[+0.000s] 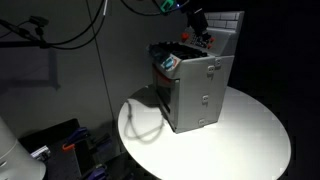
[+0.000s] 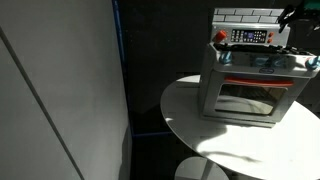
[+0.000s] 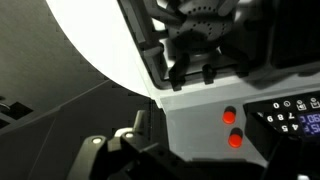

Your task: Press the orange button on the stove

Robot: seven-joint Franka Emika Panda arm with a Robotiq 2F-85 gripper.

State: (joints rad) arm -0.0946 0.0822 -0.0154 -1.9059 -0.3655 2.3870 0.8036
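Our gripper (image 1: 197, 20) is fully open; the toy stove (image 2: 250, 85) looks light and may slide, so we'd press its orange button (image 3: 230, 116) gently.

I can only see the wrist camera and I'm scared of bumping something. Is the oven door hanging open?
Observer: No. In an exterior view the stove faces the camera and its oven door, which has a window, is closed.
Operator: What's behind the cooktop? I can't see that far.
Observer: A white tiled back panel stands upright behind the cooktop, rising above the row of controls.
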